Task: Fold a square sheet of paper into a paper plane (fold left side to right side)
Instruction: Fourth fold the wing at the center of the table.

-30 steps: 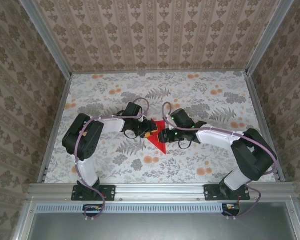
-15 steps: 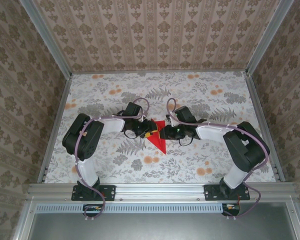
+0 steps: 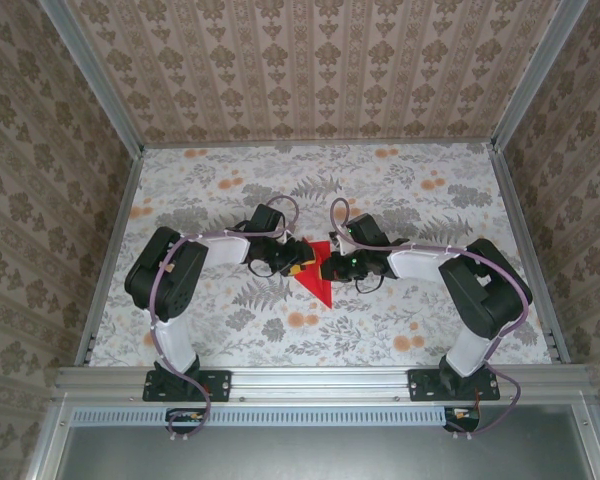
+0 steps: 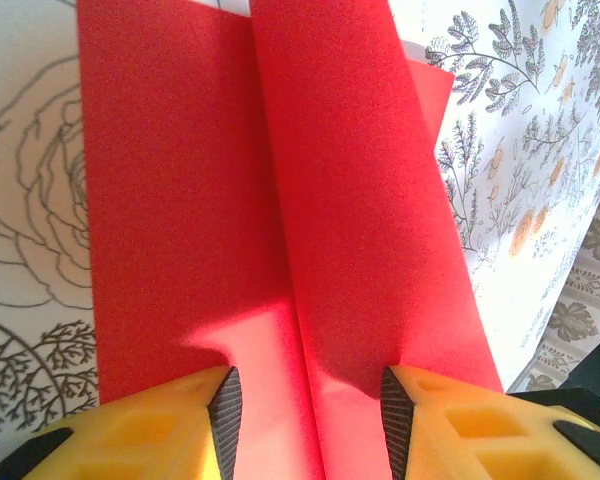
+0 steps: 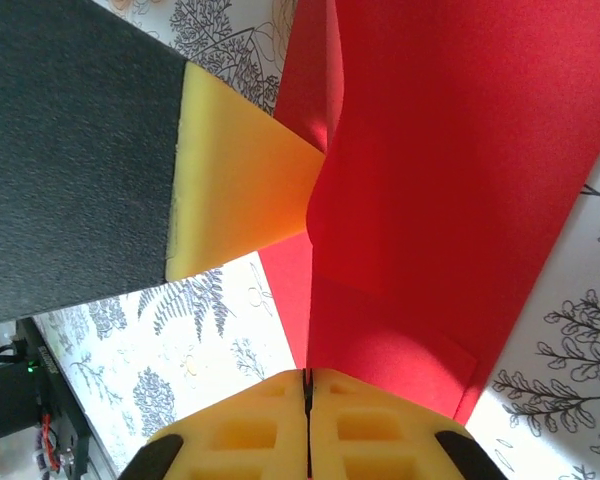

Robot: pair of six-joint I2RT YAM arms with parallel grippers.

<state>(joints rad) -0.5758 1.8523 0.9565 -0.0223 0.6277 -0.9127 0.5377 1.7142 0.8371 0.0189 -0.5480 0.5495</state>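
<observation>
The red sheet of paper (image 3: 320, 285) lies folded at the table's middle, its pointed end toward the near edge. In the left wrist view the paper (image 4: 280, 200) shows a long centre crease. My left gripper (image 4: 310, 425) stands open over it, one finger on each side of the crease, tips at the paper. My right gripper (image 5: 307, 385) is shut on a raised flap of the paper (image 5: 450, 180), its edge pinched between the closed yellow fingers. From above, the left gripper (image 3: 302, 263) and the right gripper (image 3: 331, 266) face each other over the sheet with a gap between them, its far part showing.
A yellow finger of the left gripper (image 5: 240, 190) sits close beside the raised flap in the right wrist view. The floral tablecloth (image 3: 400, 190) is bounded by metal rails (image 3: 110, 260) and patterned walls on three sides.
My right gripper has closed onto the paper's flap, and the right arm has drawn in toward the centre. The left gripper and the sheet have stayed put.
</observation>
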